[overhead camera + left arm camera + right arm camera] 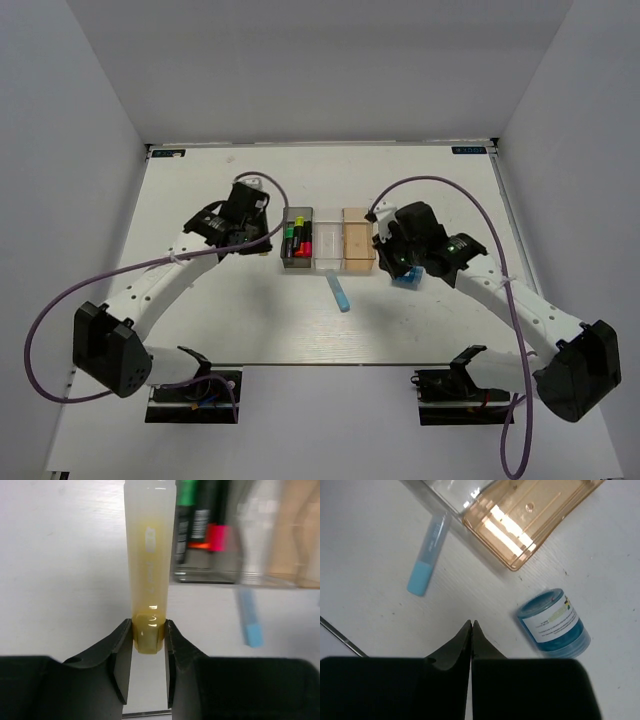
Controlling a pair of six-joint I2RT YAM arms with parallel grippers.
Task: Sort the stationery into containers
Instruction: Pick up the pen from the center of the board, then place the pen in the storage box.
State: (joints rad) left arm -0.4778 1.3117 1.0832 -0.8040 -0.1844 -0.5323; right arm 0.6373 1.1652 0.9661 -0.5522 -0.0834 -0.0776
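My left gripper [149, 640] is shut on the lower end of a pale yellow stick [149, 555], which reaches toward the dark grey container [298, 240]. That container holds several highlighters [200, 520]. In the top view the left gripper [262, 228] sits just left of the containers. A light blue stick [339, 292] lies on the table in front of the clear container [328, 242]. My right gripper [471, 625] is shut with nothing in it. A small blue round tub [552, 625] stands just to its right, near the orange-tan container [525, 515].
The three containers are joined in a row at mid-table. The light blue stick [427, 555] lies loose between the two grippers. White walls close off the table on three sides. Purple cables loop from both arms over the table.
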